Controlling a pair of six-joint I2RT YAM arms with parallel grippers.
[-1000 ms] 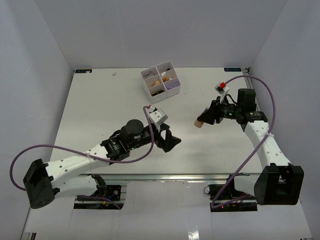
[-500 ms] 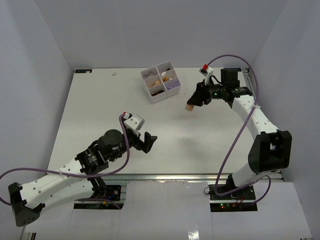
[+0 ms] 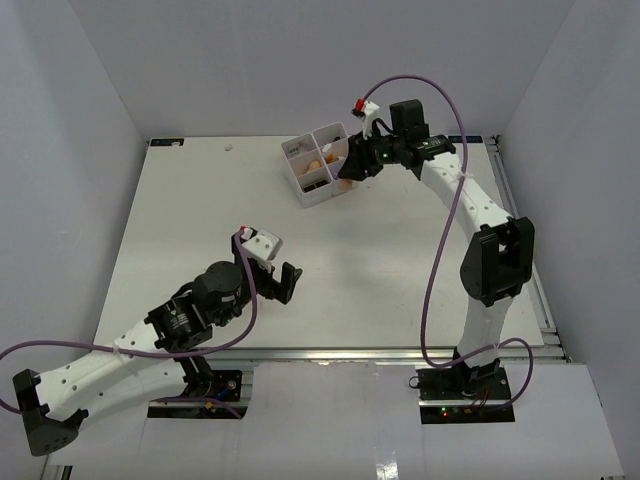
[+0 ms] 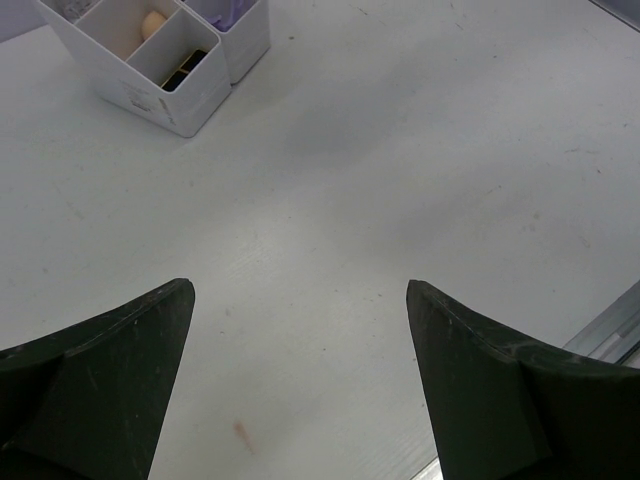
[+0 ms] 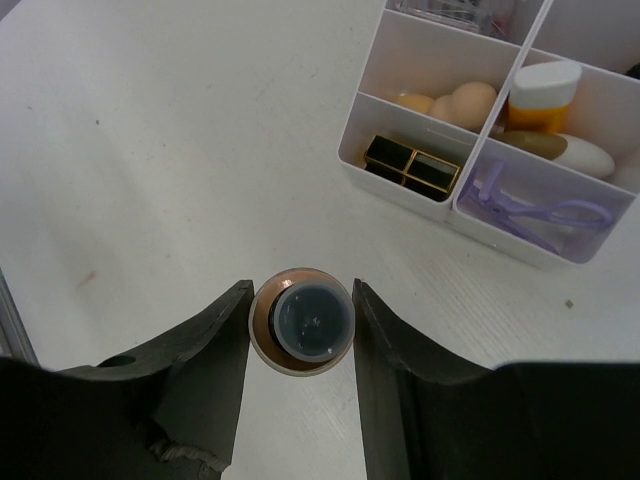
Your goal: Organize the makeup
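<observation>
My right gripper [image 5: 300, 322] is shut on the tan bottle with a dark cap [image 5: 301, 320], held upright high above the table in front of the white four-compartment box [image 5: 500, 232]. In the top view this gripper [image 3: 350, 172] and the bottle [image 3: 345, 183] hang at the box's [image 3: 303, 188] right side. The box holds black-gold lipsticks [image 5: 412, 165], beige sponges [image 5: 455, 102], an orange tube with a white cap [image 5: 540, 100] and a purple curler [image 5: 530, 205]. My left gripper [image 3: 285, 282] [image 4: 298, 295] is open and empty over bare table, well short of the box [image 4: 130, 95].
The white side walls close in the table on the left, right and back. An aluminium rail [image 3: 400, 352] runs along the near edge. A small pink smear [image 4: 243, 432] marks the table under the left gripper.
My right arm has swung from mid-right of the table up and left to the box, carrying the bottle. My left arm has drawn back toward the near left, still open.
</observation>
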